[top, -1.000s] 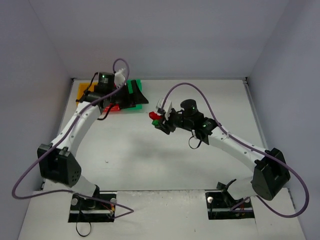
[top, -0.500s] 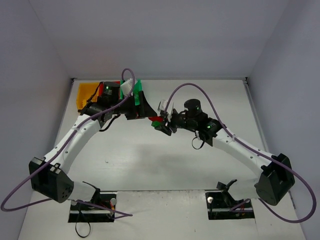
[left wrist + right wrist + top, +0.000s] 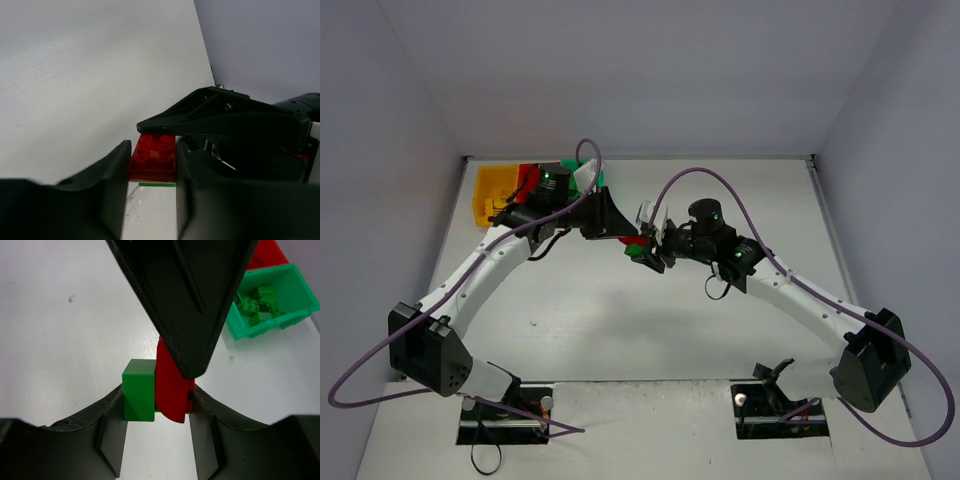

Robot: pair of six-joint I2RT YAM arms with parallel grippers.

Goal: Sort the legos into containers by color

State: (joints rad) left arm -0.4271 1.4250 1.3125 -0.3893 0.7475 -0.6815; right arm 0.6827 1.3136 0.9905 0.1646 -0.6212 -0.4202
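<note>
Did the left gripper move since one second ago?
Yes. The left gripper went right, away from the yellow bin, to the red-green clump held by the right gripper.

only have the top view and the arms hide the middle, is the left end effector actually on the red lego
Observer: Yes. In the left wrist view the left end effector has a finger against each side of the red brick.
Operator: is the right one holding the other half
Observer: The right wrist view shows the right end effector clamped on the red-and-green clump, with the green brick against one finger.
Operator: anything in the green bin
Observer: Several green bricks lie inside the green bin.
</note>
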